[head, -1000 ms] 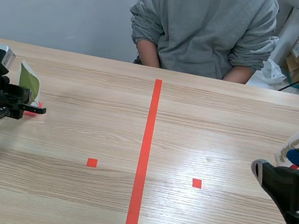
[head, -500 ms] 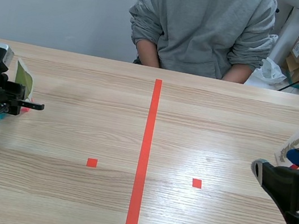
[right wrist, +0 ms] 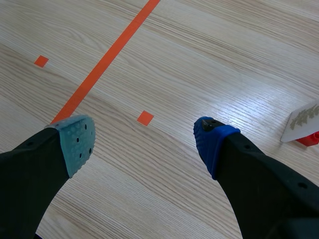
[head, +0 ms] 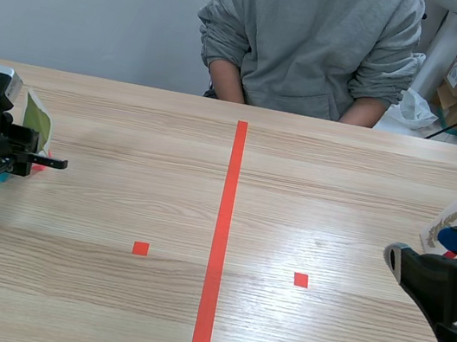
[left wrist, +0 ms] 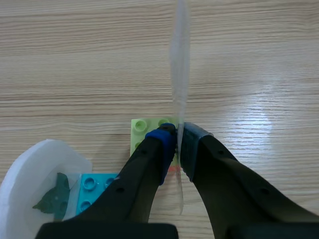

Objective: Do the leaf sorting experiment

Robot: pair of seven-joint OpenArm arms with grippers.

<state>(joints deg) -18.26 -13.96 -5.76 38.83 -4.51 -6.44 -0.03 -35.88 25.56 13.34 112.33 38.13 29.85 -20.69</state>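
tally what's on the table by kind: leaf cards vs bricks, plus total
Leaf cards: 3 (gripped card, dark-leaf card, right card)
Bricks: 4 (light green, cyan, left red, right red)
Total: 7

left claw [left wrist: 177,137] clamped on card [left wrist: 179,69], right claw [right wrist: 145,139] spread wide

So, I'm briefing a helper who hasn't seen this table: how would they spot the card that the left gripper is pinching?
At the wooden table's left end, find the left gripper. It pinches a clear laminated leaf card standing upright on a light green studded brick. Its neighbour, a card with a dark green leaf, sits by a turquoise brick, ungripped.
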